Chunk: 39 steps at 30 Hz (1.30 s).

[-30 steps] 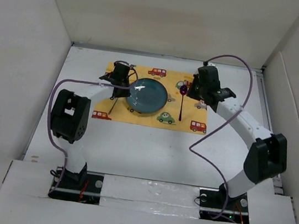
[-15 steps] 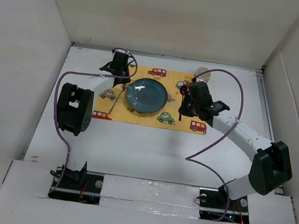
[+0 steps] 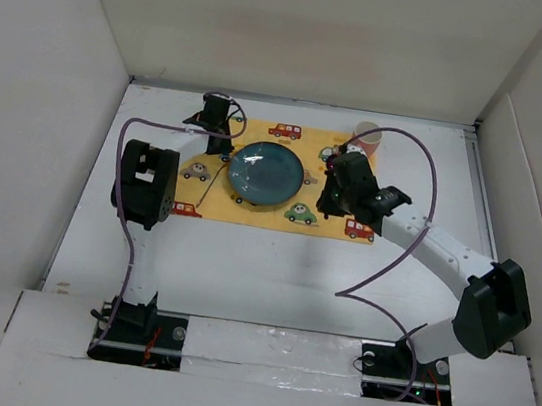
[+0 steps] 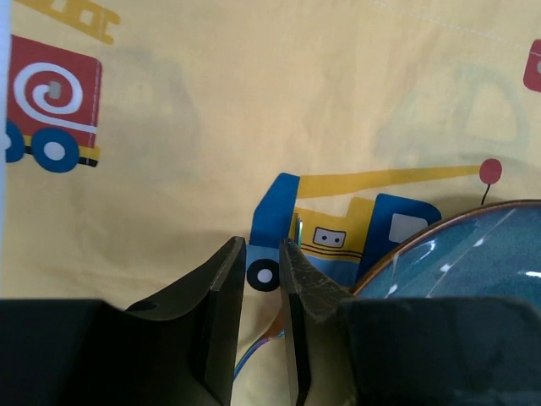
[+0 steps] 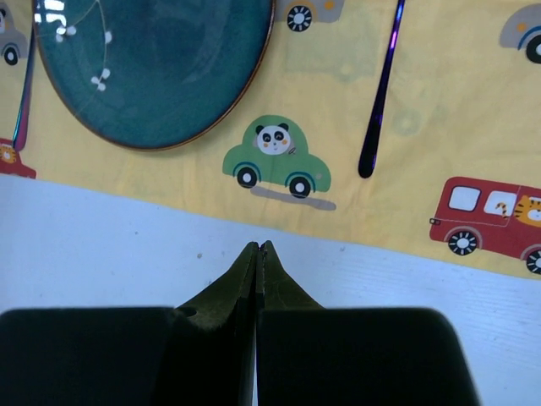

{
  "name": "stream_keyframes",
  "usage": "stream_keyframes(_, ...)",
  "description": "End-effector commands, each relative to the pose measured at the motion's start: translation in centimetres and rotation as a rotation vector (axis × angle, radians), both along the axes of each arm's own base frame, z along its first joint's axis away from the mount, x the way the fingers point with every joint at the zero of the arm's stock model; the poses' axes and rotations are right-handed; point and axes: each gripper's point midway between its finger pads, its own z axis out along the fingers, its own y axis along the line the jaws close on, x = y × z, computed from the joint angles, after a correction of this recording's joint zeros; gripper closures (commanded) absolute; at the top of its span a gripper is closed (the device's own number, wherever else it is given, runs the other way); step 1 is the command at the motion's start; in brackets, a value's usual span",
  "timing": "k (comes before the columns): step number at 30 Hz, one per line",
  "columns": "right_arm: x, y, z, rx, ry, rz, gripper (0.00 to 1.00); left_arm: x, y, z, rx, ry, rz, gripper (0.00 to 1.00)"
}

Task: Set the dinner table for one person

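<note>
Fingers (image 5: pixel 228 283) of the right gripper (image 5: pixel 258 245) pressed flat together, pinching nothing, tips hanging over the bare white dinner table (image 5: pixel 127 254) just short of the near edge of the yellow car-print placemat (image 5: pixel 338 76). Beyond the tips and to their left, the blue plate (image 5: pixel 152 59); beyond and to their right, the purple spoon (image 5: pixel 380 85), handle end nearest. Drawn back since a second ago from the far right corner of the placemat, uncovering a pale cup (image 3: pixel 367 133) well beyond the tips at that corner. Fingers (image 4: pixel 221 288) of the left gripper (image 4: pixel 262 245) parted by a narrow slot, gripping nothing that can be made out; through the slot, placemat and a sliver of a thin iridescent utensil (image 3: pixel 212 185) lying on it, plate rim close on the right of the tips. Shifted over the same second from beside the plate toward the far left of the placemat, elbow swung inward, utensil left where it lay. Judging by this: plate centred, cutlery on either side, cup out, dinner table beneath it all and reaching well past the placemat. Setting apparently complete or nearly so, both arms seemingly backing off, little left but to clear away without snagging the placemat or nudging the spoon.
</note>
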Motion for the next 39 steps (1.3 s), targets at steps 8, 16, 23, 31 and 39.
stream_keyframes(8,-1.2,2.5,0.6,0.003,-0.018,0.046,1.00,1.2,-0.8,3.4,-0.051,-0.099,0.008,0.79)
stream_keyframes(16,-1.6,2.2,0.0,-0.009,0.002,0.047,1.00,1.2,-1.1,4.5,-0.094,-0.154,0.026,0.73)
stream_keyframes(23,-1.8,2.2,-0.3,-0.012,0.013,0.042,1.00,1.6,-1.7,4.9,-0.139,-0.190,0.025,0.73)
stream_keyframes(31,-2.2,2.7,-0.3,-0.014,0.022,0.047,1.00,2.3,-2.3,4.1,-0.126,-0.126,-0.015,0.70)
stream_keyframes(39,-2.2,2.5,0.0,-0.017,0.011,0.046,1.00,-3.1,2.2,8.2,-0.170,-0.223,0.094,0.86)
